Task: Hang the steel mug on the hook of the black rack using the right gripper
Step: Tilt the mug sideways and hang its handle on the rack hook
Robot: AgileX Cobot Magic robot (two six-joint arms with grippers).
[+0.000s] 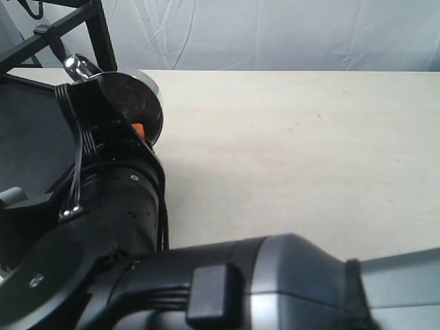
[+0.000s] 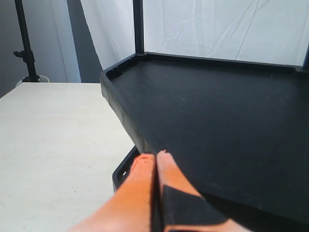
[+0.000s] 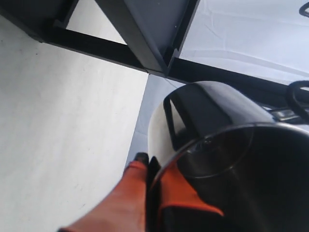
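Two orange fingers (image 3: 181,191) of the right gripper (image 3: 153,166) pinch one steel mug (image 3: 227,145)'s rim; left gripper (image 2: 156,159)'s two fingers press together beside one black rack (image 2: 217,121).

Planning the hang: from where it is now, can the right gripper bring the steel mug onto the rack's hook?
Yes. The right gripper is shut on the steel mug close by the black rack, with nothing between them, and the right wrist view shows the hook close by the mug's handle.
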